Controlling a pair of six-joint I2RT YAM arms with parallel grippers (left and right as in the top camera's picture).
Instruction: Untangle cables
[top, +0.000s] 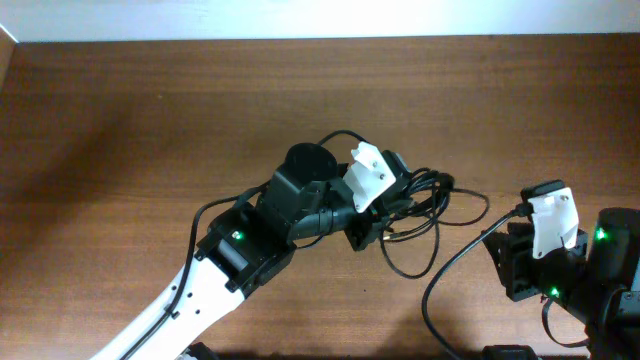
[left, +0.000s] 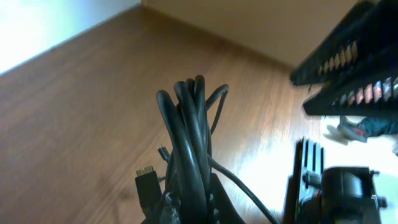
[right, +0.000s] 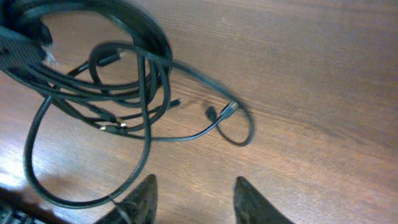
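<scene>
**Operator:** So, where are the cables right now?

**Spotter:** Your left gripper has them. It is clamped on the cables partway along. In the left wrist view they rise out of it as a tight sheaf of black strands, lifted off the desk. A gold-tipped plug hangs just beside that gripper, at the foot of the sheaf.

**Operator:** And the rest of it?

**Spotter:** It hangs slack above the desk, on the side of the left gripper that faces your other arm. You can see several curves crossing one another there, and they are not separated. Farthest from the left gripper, one strand ends in a small loop. Two little plug ends sit at the mouth of that loop, close together. I cannot tell which strand each one belongs to.

**Operator:** What about my right side?

**Spotter:** Your right gripper is spread apart and holds nothing. It hangs above bare wood, apart from the cables. From its own camera the small loop lies just ahead of the fingers, between them and the left gripper. The widest slack curve runs close by one fingertip, and I cannot say whether it touches.

**Operator:** How many cables are there?

**Spotter:** You can't count them from these views, because the strands overlap too much at the left gripper.
</scene>
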